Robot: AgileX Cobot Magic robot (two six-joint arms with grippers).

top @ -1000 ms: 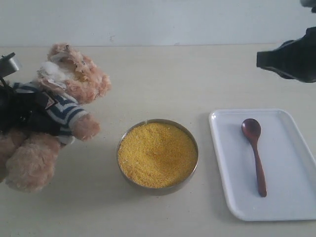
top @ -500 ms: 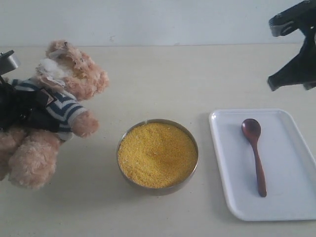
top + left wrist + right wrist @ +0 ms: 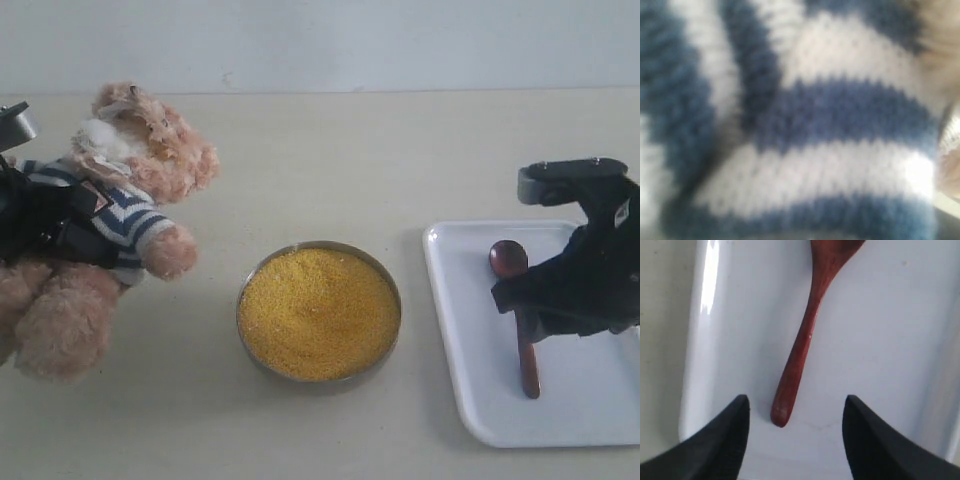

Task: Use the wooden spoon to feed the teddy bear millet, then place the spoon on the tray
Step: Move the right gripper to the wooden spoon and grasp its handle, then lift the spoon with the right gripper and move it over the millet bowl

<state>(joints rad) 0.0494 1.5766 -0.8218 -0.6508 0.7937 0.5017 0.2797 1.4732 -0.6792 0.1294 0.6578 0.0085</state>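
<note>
While left fingers (image 3: 75, 238) clasped the teddy bear (image 3: 150, 160), open right fingers (image 3: 725, 440) flanked the ungrasped wooden spoon (image 3: 805, 340), all feeding undone.

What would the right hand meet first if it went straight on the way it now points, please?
Most likely the wooden spoon: the open right hand hangs over the tray with the handle's end between its fingers. Depth is unclear, so they could reach the tray beside it first.
</note>
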